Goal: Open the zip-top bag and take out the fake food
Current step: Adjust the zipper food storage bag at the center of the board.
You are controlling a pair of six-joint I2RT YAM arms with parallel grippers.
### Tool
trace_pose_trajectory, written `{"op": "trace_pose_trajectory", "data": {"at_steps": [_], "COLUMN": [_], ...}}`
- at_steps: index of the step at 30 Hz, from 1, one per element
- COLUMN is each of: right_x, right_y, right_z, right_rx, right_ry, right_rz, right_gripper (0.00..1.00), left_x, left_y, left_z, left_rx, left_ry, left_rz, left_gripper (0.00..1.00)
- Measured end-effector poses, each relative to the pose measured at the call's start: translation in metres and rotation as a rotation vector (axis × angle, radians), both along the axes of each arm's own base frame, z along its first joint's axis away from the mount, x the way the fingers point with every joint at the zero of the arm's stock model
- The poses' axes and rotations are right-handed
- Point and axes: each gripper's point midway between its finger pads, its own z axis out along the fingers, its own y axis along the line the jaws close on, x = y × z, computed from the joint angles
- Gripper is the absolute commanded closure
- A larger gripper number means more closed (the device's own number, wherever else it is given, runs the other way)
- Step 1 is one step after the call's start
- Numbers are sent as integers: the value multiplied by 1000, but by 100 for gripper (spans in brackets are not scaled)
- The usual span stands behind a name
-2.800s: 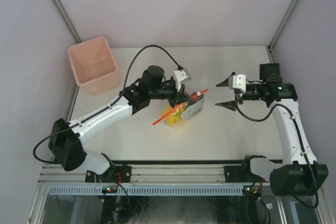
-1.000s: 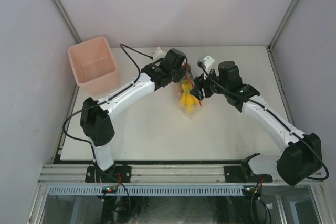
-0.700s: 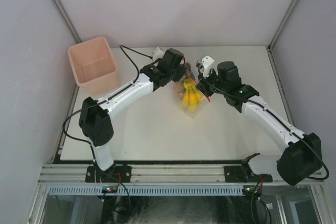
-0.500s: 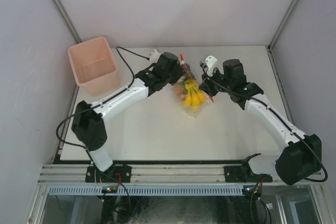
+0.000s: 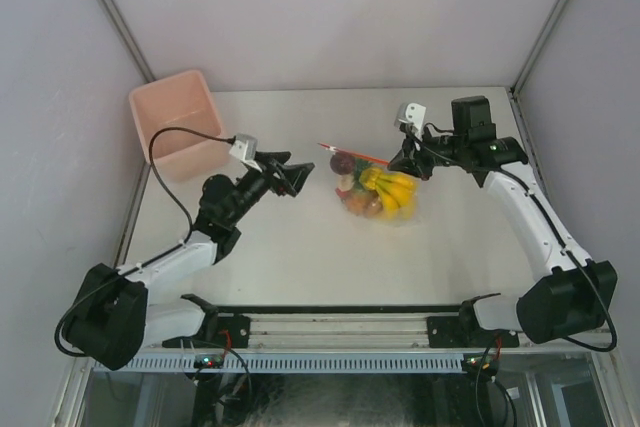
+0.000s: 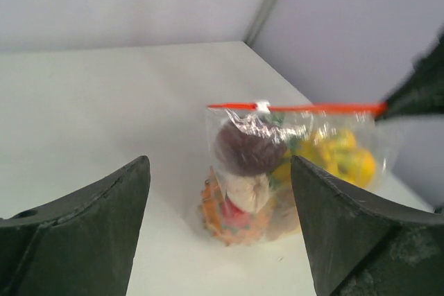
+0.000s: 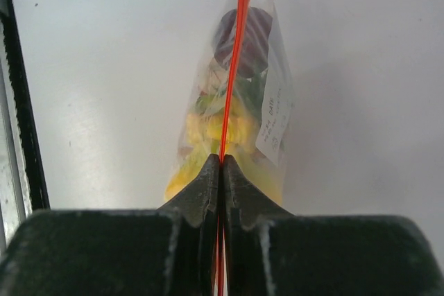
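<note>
The zip-top bag (image 5: 378, 192) stands upright near the table's middle, with its bottom on the table as far as I can tell. Its red zip strip (image 5: 355, 154) runs level along the top. My right gripper (image 5: 404, 161) is shut on the right end of that strip (image 7: 239, 46). Fake food fills the bag: yellow bananas (image 5: 392, 190), a dark purple piece (image 6: 243, 147) and an orange piece (image 6: 222, 209). My left gripper (image 5: 296, 171) is open, off to the bag's left and apart from it. Between its fingers the left wrist view shows the bag (image 6: 277, 171).
A pink square bin (image 5: 178, 127) sits at the back left corner. Grey walls close the table at the back and sides. The rail holding both arm bases (image 5: 330, 332) runs along the near edge.
My left gripper let go of the bag, opened and drew back to the left. My right gripper shut on the zip strip and kept the bag near the middle.
</note>
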Motion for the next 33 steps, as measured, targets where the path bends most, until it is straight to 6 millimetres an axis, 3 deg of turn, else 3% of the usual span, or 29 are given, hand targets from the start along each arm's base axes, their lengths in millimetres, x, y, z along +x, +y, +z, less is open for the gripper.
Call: {"op": "trace_pose_trajectory", "data": {"at_steps": [3, 7, 13, 18, 23, 29, 33], "right_x": [-4, -6, -15, -22, -25, -23, -22], "right_y": [-4, -13, -21, -20, -19, -21, -23], "right_z": [1, -2, -9, -10, -11, -10, -10], "right_rx": [4, 4, 0, -1, -2, -3, -1], "right_ry": [-14, -25, -45, -70, -74, -75, -78], "right_rz": [57, 109, 181, 247, 272, 273, 270], "right_gripper": [100, 100, 100, 100, 100, 100, 100], "left_x": [-18, -31, -21, -5, 2, -9, -15], "left_y": [-4, -16, -21, -39, -53, -65, -67], "left_z": [-6, -11, -26, -4, 8, -14, -18], "left_rx": [85, 158, 243, 252, 245, 237, 236], "left_ry": [-172, -366, -479, -590, -649, -607, -603], "left_rz": [-114, -250, -374, -451, -527, -659, -699], "left_gripper": [21, 36, 38, 44, 55, 57, 56]}}
